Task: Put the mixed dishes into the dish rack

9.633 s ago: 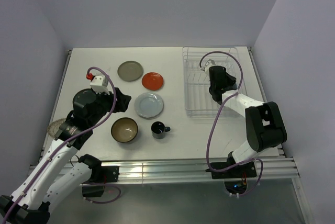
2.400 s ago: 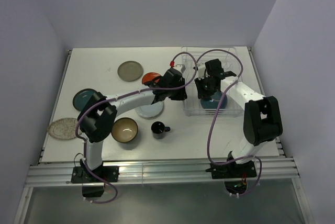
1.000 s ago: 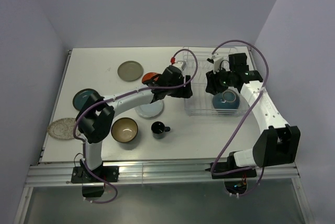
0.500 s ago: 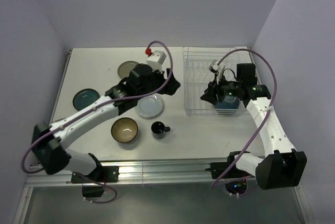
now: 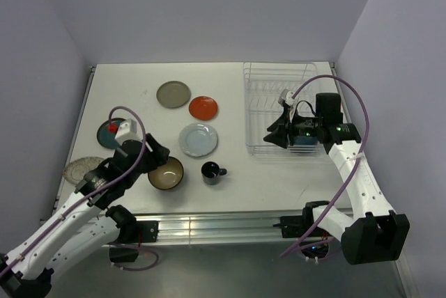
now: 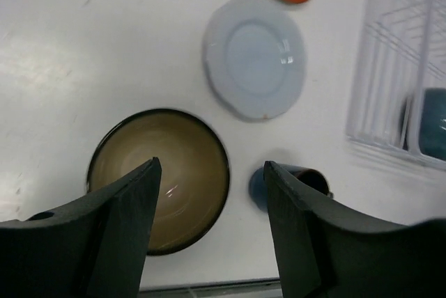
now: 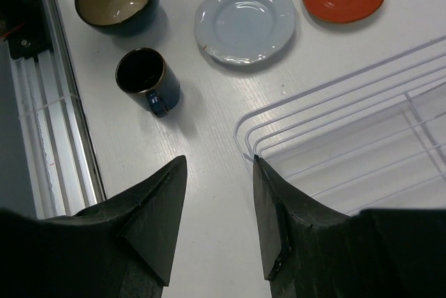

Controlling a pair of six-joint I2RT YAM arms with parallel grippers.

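The white table (image 5: pixel 139 82) carries everything. At its right stands the dish rack (image 5: pixel 259 103), white wire, with the teal-blue bowl (image 6: pixel 433 125) sitting in its near part. The right gripper (image 7: pixel 219 160) hangs over the rack's near left corner, its jaws apart with nothing between them. The left gripper (image 6: pixel 211 166) hovers at the near left, its jaws spread wide and empty. On the open table lie the pale blue-white plate (image 5: pixel 198 139) in the middle, the orange-red plate (image 5: pixel 203 108) just beyond it, and the grey-olive plate (image 5: pixel 173 94) farther left. A dark teal plate (image 5: pixel 104 136) and a speckled plate (image 5: pixel 72 170) lie at the left edge, partly hidden by the left arm. The olive-brown bowl (image 5: pixel 166 173) sits upright under the left gripper. The small black mug (image 5: pixel 211 172) stands near it on the right, not touching.
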